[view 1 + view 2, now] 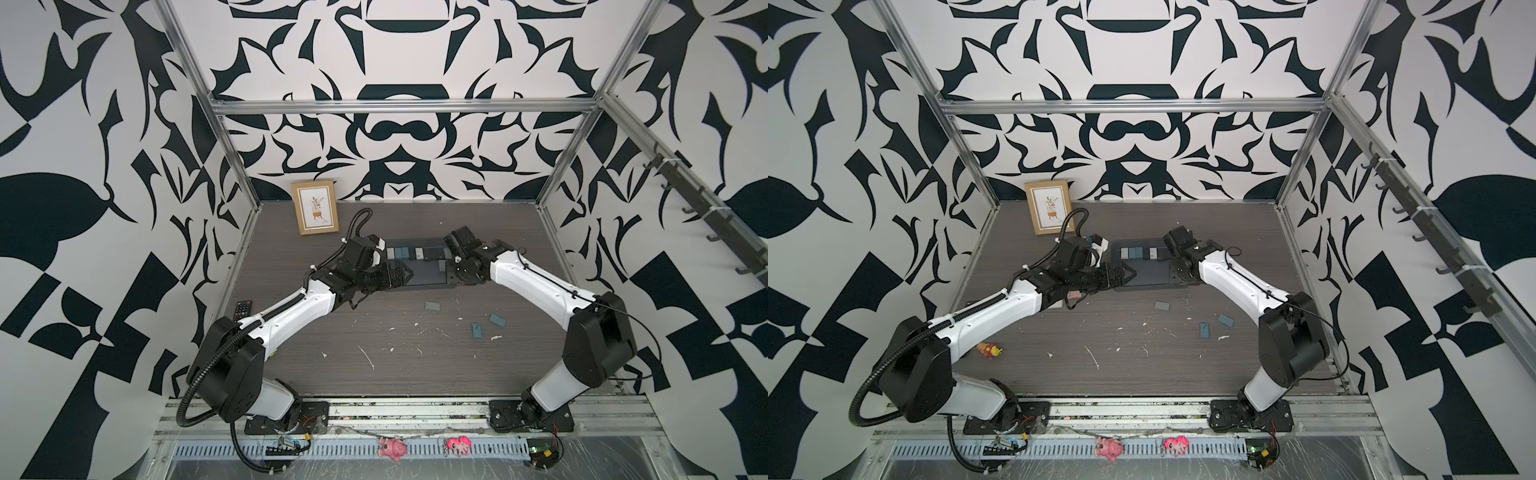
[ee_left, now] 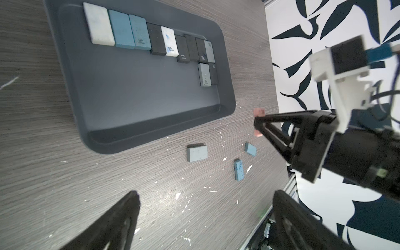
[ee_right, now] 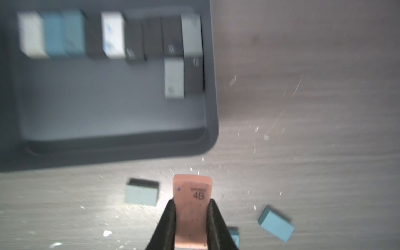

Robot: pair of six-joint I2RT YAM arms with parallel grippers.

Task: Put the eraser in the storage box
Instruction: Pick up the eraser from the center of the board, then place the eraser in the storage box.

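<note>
A pink eraser [image 3: 191,190] stamped 4B is pinched between the fingers of my right gripper [image 3: 192,202], which is shut on it. It hangs above the table just outside the near right corner of the storage box [image 3: 97,112]. The left wrist view shows the same eraser [image 2: 259,113] in that gripper [image 2: 257,127], close to the storage box [image 2: 140,97]. The box is a dark grey tray [image 1: 419,274] holding several erasers [image 2: 138,34] in a row. My left gripper [image 2: 205,199] is open and empty, at the box's left end [image 1: 405,275].
Three blue-grey erasers [image 1: 432,305] [image 1: 476,330] [image 1: 496,320] lie loose on the table in front of the box, among white crumbs. A wooden picture frame [image 1: 315,208] leans at the back left. A remote control [image 1: 243,309] and a small toy [image 1: 990,350] sit beside the left arm.
</note>
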